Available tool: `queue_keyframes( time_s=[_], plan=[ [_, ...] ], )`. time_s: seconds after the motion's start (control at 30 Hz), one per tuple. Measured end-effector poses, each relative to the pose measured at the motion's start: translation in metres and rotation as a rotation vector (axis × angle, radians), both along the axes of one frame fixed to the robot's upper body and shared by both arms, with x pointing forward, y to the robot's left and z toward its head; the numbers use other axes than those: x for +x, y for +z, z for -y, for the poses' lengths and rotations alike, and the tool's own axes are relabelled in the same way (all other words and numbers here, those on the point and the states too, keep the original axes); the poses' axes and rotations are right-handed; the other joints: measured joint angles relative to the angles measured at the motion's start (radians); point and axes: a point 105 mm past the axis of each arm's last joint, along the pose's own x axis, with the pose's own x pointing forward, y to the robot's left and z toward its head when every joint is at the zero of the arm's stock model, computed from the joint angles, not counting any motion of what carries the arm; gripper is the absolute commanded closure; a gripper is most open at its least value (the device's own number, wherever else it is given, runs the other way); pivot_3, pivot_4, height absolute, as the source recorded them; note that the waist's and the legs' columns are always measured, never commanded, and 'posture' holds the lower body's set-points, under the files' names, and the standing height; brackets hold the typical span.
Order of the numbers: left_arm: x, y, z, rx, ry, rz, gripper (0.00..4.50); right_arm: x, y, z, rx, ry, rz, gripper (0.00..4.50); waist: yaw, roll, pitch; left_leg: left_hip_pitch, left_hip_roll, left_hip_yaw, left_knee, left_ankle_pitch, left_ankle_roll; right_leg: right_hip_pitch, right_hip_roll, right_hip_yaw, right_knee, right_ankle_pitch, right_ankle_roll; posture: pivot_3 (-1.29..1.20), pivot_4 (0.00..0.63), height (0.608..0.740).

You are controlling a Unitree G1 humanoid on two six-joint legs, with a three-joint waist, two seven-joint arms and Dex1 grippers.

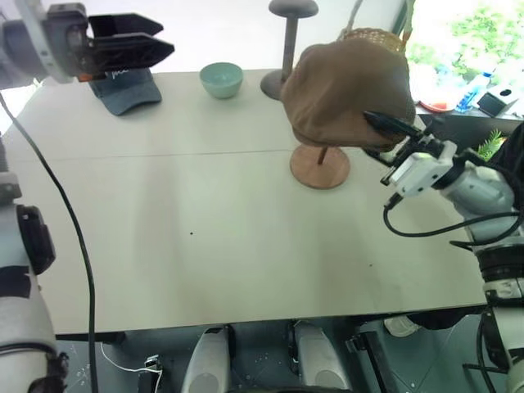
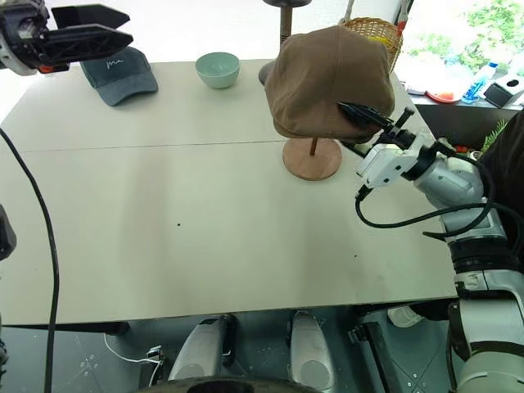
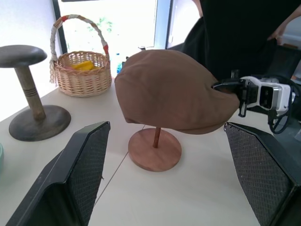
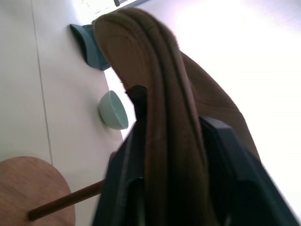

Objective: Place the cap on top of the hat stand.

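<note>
Cap (image 3: 174, 92) atop hat stand (image 3: 155, 149), brim between parted right end effector (image 4: 174, 155) fingers; left end effector (image 3: 164, 174) wide open.

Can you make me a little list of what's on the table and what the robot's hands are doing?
cap: soft brown fabric flat cap, draped over the hat stand's top
hat stand: reddish-brown wooden stand, round base on the pale table
right gripper: fingers on either side of the cap's edge
left gripper: open, raised above the table, holding nothing
other things: mint green bowl, dark grey baseball cap, dark grey stand, wicker basket
</note>
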Motion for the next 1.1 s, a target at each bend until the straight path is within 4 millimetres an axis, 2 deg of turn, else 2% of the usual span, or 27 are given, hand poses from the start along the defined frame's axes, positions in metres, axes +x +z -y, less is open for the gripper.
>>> queue_keyframes(
  time_s=[0.07,0.23,0.33,0.43,0.53,0.63,0.7,0.77,0.9,0.97,1.1],
  plan=[
    [-0.001,0.004,0.001,0.002,-0.002,0.015,0.42,0.0,0.001,-0.002,-0.011,-0.003,0.002,0.18,0.0,0.0,0.0,0.0,0.0,0.0,0.0,0.0,0.0,0.0,0.0,0.0,0.0,0.0,0.0,0.0,0.15,0.74],
    [0.001,0.004,0.002,0.002,0.001,0.016,0.42,-0.008,0.008,0.003,-0.112,-0.042,-0.068,0.18,0.005,0.0,0.0,0.0,0.0,0.0,0.0,0.0,0.0,0.0,0.0,0.0,0.0,0.0,0.0,0.0,0.15,0.74],
    [0.001,0.003,0.001,0.008,0.001,0.013,0.42,-0.027,0.011,0.009,-0.137,-0.053,-0.205,0.18,0.008,0.0,0.0,0.0,0.0,0.0,0.0,0.0,0.0,0.0,0.0,0.0,0.0,0.0,0.0,0.0,0.15,0.74],
    [0.0,0.003,-0.002,0.02,0.007,0.014,0.42,-0.051,0.017,0.012,-0.237,-0.058,-0.333,0.18,0.007,0.0,0.0,0.001,0.0,0.0,0.0,0.0,0.0,0.001,0.0,0.0,0.0,-0.001,-0.001,0.0,0.15,0.74],
    [-0.001,0.003,-0.005,0.031,0.019,0.017,0.42,-0.071,0.039,0.014,-0.291,-0.058,-0.455,0.18,0.003,0.0,0.0,0.002,0.001,0.0,0.001,0.0,0.0,0.002,0.0,0.0,0.0,-0.002,-0.003,0.0,0.15,0.74],
    [-0.004,0.0,-0.013,0.049,0.034,0.013,0.42,-0.078,0.068,0.027,-0.222,-0.087,-0.581,0.18,0.002,0.0,0.0,0.003,0.002,0.001,0.0,0.0,0.0,0.002,0.001,0.0,0.0,-0.002,-0.004,0.0,0.15,0.74],
    [-0.007,-0.001,-0.02,0.07,0.053,0.014,0.42,-0.076,0.081,0.043,-0.128,-0.108,-0.654,0.18,0.004,0.0,0.0,0.002,0.002,0.001,0.001,0.0,0.0,0.002,0.001,0.0,-0.001,-0.002,-0.005,0.0,0.15,0.74],
    [-0.01,-0.004,-0.025,0.089,0.069,0.011,0.42,-0.07,0.086,0.061,-0.038,-0.127,-0.726,0.18,0.004,0.0,0.0,0.002,0.002,0.001,0.001,0.0,0.0,0.002,0.0,0.0,-0.002,-0.002,-0.006,0.0,0.15,0.74],
    [-0.017,-0.013,-0.039,0.136,0.118,0.0,0.42,-0.051,0.099,0.095,0.26,-0.073,-0.89,0.18,0.002,0.0,0.0,0.001,0.002,0.001,0.001,0.0,0.0,0.001,0.0,0.0,-0.001,-0.002,-0.006,0.0,0.15,0.74],
    [-0.022,-0.015,-0.042,0.149,0.133,-0.001,0.42,-0.043,0.1,0.1,0.343,-0.016,-0.956,0.18,0.001,0.0,0.0,0.001,0.003,0.001,0.0,0.0,0.0,0.0,0.001,0.0,-0.001,-0.002,-0.006,0.0,0.15,0.74],
    [-0.031,-0.016,-0.049,0.155,0.16,-0.001,0.42,-0.026,0.087,0.109,0.425,-0.002,-1.107,0.18,0.0,0.001,0.001,-0.001,0.002,0.002,-0.001,0.0,0.0,-0.003,0.001,0.0,-0.001,-0.002,-0.006,0.0,0.15,0.74]
  ],
)
